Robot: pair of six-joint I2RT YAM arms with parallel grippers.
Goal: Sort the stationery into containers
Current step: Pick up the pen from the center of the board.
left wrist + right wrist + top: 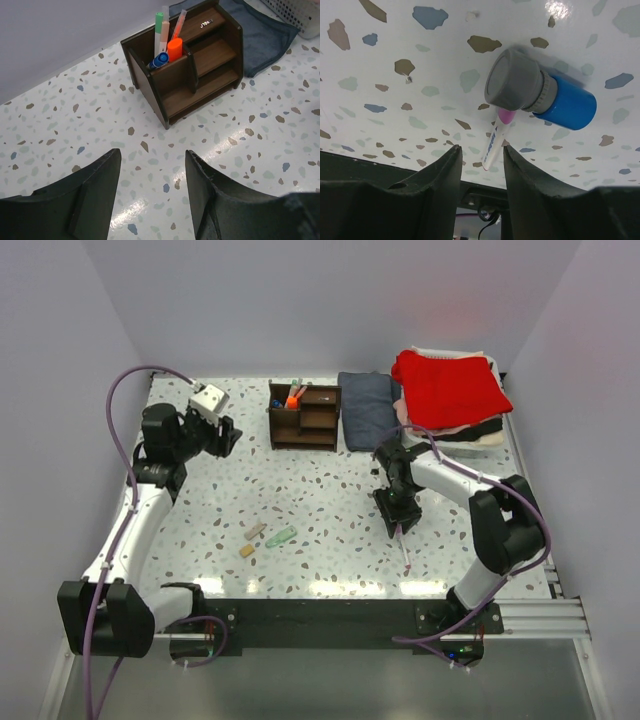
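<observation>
**Right arm over pink pen**
We see the right gripper part-open, fingers either side of the pink-capped pen lying on the table, not clamped. Left gripper wide, empty, near the organizer.

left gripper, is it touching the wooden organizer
Apart. The left wrist view shows a stretch of bare speckled table between the open left gripper and the organizer.
</observation>
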